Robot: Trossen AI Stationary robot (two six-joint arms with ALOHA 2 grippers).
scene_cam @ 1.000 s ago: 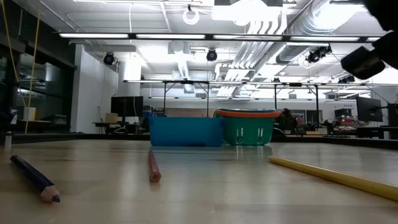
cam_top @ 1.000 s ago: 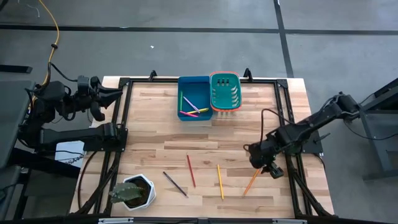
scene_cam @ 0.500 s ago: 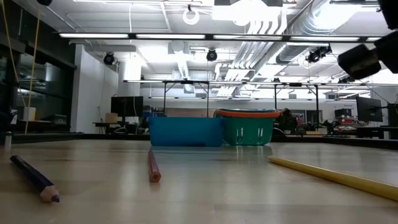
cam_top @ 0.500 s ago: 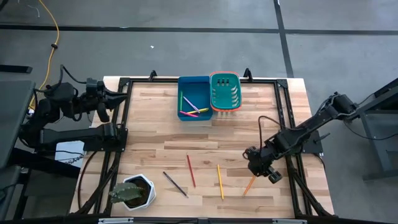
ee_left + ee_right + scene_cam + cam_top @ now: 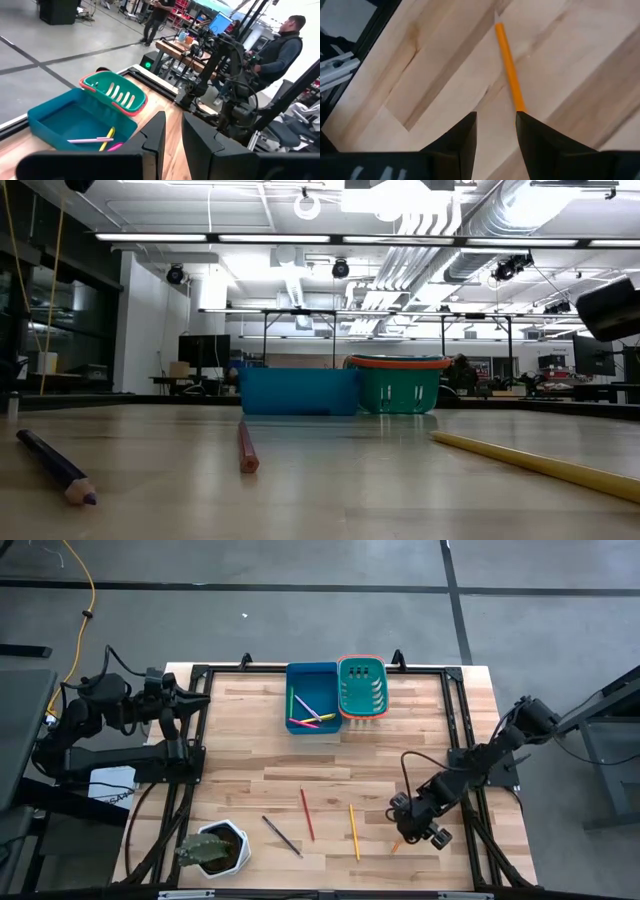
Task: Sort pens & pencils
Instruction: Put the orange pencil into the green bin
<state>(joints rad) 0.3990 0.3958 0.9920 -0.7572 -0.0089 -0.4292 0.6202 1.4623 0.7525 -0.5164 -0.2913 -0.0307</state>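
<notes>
Four pencils lie loose on the wooden worktop [image 5: 250, 755]: a dark one [image 5: 281, 835], a red one [image 5: 307, 814], a yellow one [image 5: 354, 831] and an orange one [image 5: 509, 73]. A potted plant [image 5: 213, 848] stands beside the dark pencil at the near edge. The right hand [image 5: 412, 827], fingers partly open, hovers over the orange pencil with bare worktop around it. Several more pencils rest in the blue bin [image 5: 293, 677], which touches the green basket [image 5: 346, 672] at the far edge. The left hand [image 5: 195, 697], fingers narrowly apart and holding nothing, waits at the worktop's left edge.

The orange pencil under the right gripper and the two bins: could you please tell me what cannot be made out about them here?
- Orange pencil: its near end is hidden behind the open right gripper in the right wrist view; the high view shows only its tip.
- Green basket: the low view hides its contents behind its wall.
- Blue bin: the left gripper covers one corner.
</notes>
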